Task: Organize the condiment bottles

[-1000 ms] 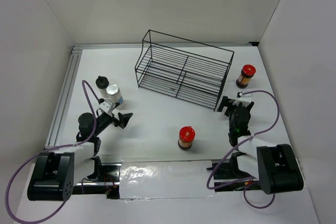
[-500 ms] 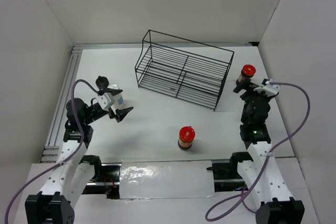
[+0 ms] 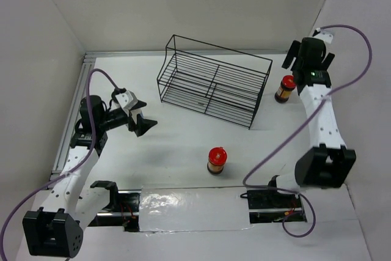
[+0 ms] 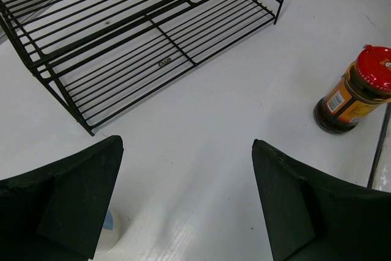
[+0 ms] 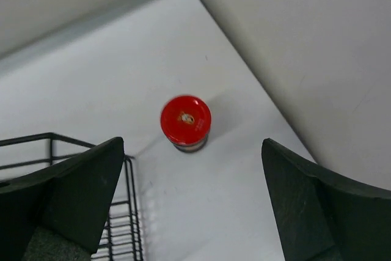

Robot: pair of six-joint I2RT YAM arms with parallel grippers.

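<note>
Right gripper (image 5: pixel 192 175) gapes above one of two jars (image 3: pixel 285 88) (image 3: pixel 217 159).

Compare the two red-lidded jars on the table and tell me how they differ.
Place: the far jar stands beside the right end of the wire rack, while the near jar stands alone in the open in front of it.
Gripper: the open right gripper hangs above the far jar, while no gripper is over the near jar.
Shared: both are upright, brown, red-lidded and outside the rack.
</note>
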